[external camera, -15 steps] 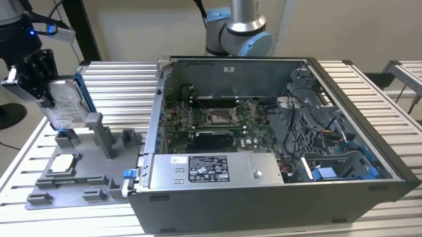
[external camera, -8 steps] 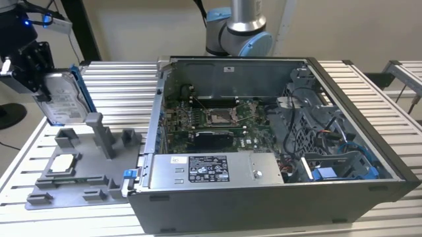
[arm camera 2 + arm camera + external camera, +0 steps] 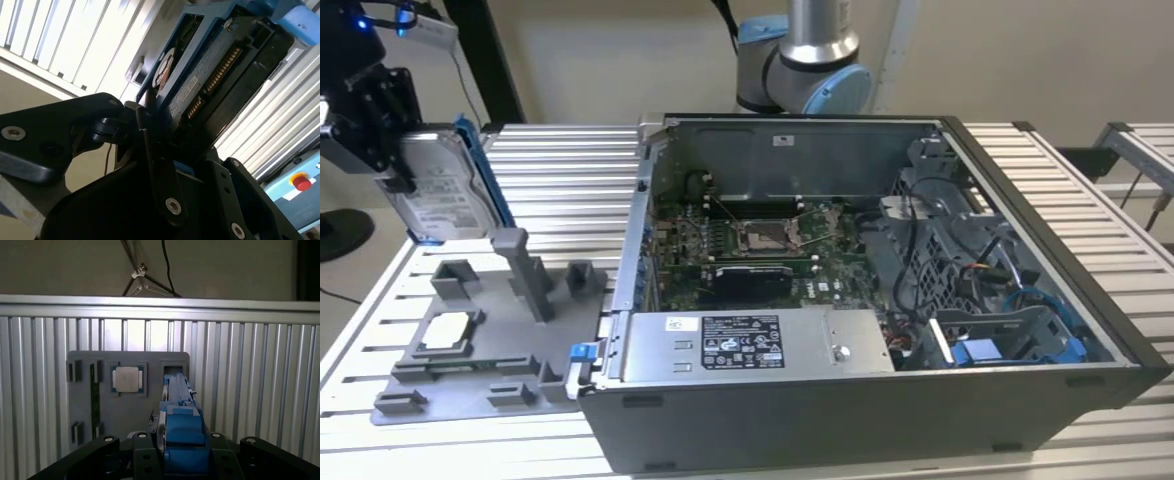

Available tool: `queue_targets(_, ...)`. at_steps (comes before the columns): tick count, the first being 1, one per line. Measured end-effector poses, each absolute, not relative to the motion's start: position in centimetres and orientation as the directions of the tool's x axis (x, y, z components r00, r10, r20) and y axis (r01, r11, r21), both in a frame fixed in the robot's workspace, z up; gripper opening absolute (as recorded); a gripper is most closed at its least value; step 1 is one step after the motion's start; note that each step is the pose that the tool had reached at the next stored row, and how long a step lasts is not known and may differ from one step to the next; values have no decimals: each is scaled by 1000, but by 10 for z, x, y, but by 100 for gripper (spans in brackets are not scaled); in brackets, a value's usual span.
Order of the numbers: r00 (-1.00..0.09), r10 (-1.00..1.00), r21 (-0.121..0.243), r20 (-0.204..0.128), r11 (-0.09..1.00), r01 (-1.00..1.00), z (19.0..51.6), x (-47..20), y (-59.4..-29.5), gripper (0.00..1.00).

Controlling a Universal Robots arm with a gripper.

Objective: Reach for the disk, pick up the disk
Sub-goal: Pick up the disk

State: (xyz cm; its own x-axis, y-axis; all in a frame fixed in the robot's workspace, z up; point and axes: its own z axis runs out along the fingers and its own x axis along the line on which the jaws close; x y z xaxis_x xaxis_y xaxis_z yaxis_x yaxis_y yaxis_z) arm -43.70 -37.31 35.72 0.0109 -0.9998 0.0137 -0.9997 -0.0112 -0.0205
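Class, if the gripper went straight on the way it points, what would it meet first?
Probably the grey fixture tray, near its empty slot beside the square chip; the disk in the gripper would touch first. Depth is unclear.

The disk [image 3: 172, 390] in its blue bracket [image 3: 183, 432], gripped edge-on in front of a grey fixture plate [image 3: 130, 412].

The black gripper [image 3: 181, 452] clamps the disk from both sides, with the disk's thin edge toward the camera. Beyond it the fixture plate lies on a ribbed aluminium table [image 3: 250, 390]. A square silver processor chip [image 3: 127, 378] sits in a recess of the plate. A green memory module [image 3: 93, 395] stands on edge just beside the chip, and an open rectangular slot [image 3: 174, 371] lies on the chip's other side, in line with the disk. A black cable [image 3: 166, 265] hangs against the wall behind the table.
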Motion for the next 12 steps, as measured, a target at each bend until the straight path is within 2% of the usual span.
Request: queue_targets(12,13,-1000,-20,14,-13,-1000,382,-437,-373,0)
